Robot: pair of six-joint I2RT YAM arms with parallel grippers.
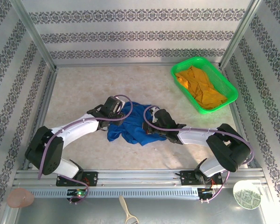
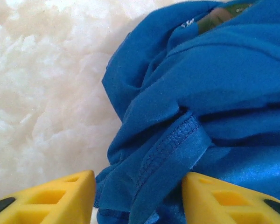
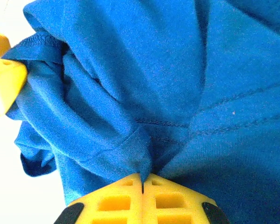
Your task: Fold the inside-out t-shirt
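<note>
Blue t-shirt (image 1: 130,123) bunched at ctr of table (image 1: 74,93), 2 grippers on it.
The t-shirt lies crumpled in a heap btwn the arms, well apart from the green basket (image 1: 226,84) w/ the orange cloth (image 1: 200,86) at far right. On the right gripper (image 3: 142,179) the fingers are pressed together, pinching a small fold of blue fabric by a stitched seam. On the left gripper (image 2: 139,182) the fingers are spread, 1 each side of a stitched hem fold. Cloth fills the gap, but can't tell if they press it.
</note>
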